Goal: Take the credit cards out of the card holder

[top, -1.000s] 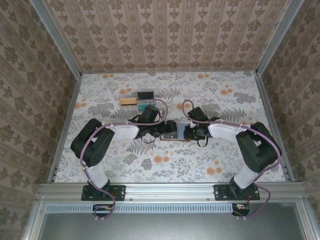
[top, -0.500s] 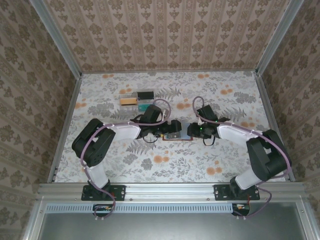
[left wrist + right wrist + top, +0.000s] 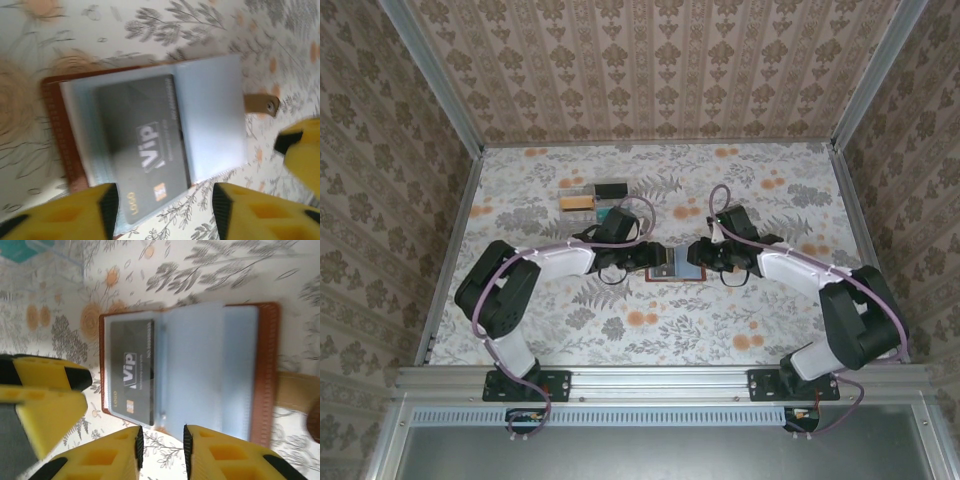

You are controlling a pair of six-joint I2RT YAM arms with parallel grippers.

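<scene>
Lying open: stitched leather card holder [image 3: 265, 371], flat grey credit card [image 3: 133, 374].

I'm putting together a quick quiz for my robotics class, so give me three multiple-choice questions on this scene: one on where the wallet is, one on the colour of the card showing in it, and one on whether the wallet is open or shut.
1. Where is the wallet?
A) on the table, between the left gripper and the right gripper
B) in a clear tray
C) lifted off the table

2. What colour is the card showing in it?
A) gold
B) dark grey
C) red

3. How is the wallet?
A) clasped shut
B) standing on edge
C) lying open

Answers:
1 A, it lies flat on the floral cloth with a gripper at either side.
2 B, the card is dark grey with pale lettering.
3 C, its blue-grey inside faces up and the clasp tab sticks out free.
</scene>
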